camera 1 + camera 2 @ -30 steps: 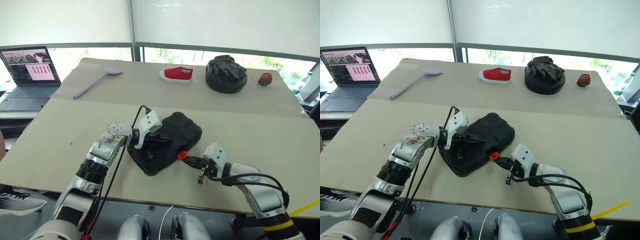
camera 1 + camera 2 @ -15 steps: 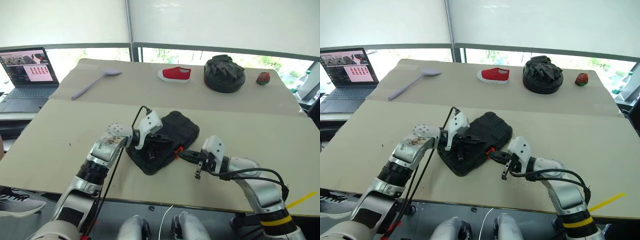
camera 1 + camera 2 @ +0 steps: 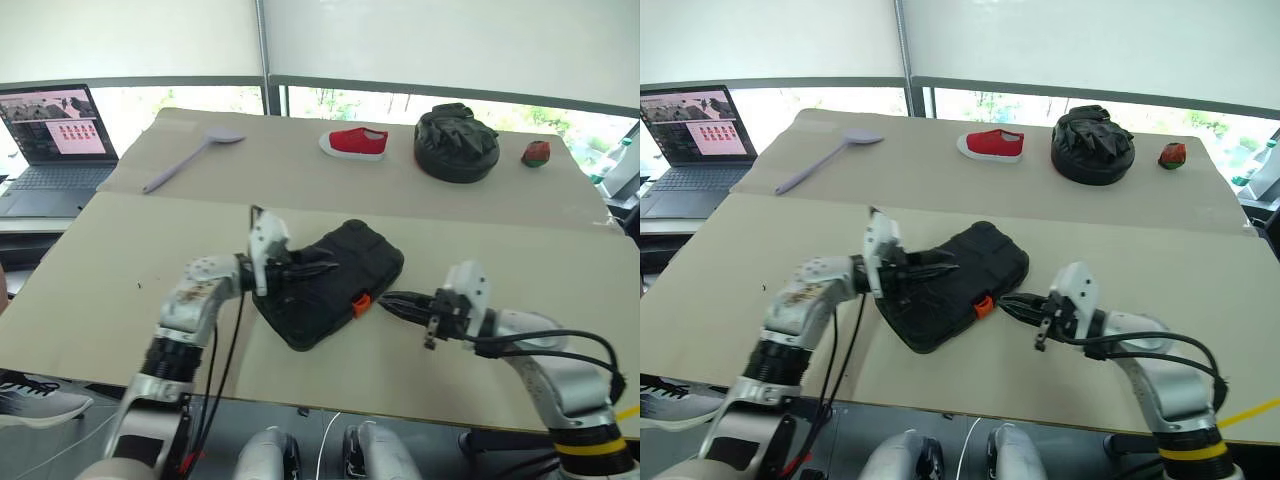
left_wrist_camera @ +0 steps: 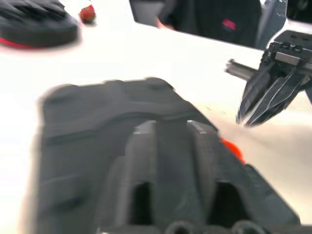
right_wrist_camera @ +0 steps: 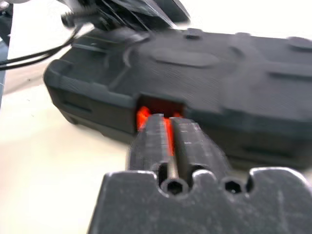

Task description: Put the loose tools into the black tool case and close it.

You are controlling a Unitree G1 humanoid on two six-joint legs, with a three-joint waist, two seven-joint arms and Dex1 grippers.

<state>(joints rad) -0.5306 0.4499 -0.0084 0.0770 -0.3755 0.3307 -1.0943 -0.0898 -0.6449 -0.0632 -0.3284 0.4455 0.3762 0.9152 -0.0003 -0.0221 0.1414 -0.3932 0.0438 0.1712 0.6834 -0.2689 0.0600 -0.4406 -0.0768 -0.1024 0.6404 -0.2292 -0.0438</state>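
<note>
Black plastic tool case (image 3: 335, 280) is lying closed at the table's near-centre. Your left gripper (image 3: 318, 268) is hovering slightly parted over its lid; your right gripper (image 3: 392, 302), nearly clenched and empty, is pointing at its orange latch (image 3: 362, 304). Press the latch squarely.

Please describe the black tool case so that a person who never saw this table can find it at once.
On the long beige table, look at the near half, between the two robot arms. The black tool case lies there flat and closed, set at an angle. Unlike the round black bag at the far edge, it is flat and rectangular, with rounded corners and a small orange latch on its side.
</note>
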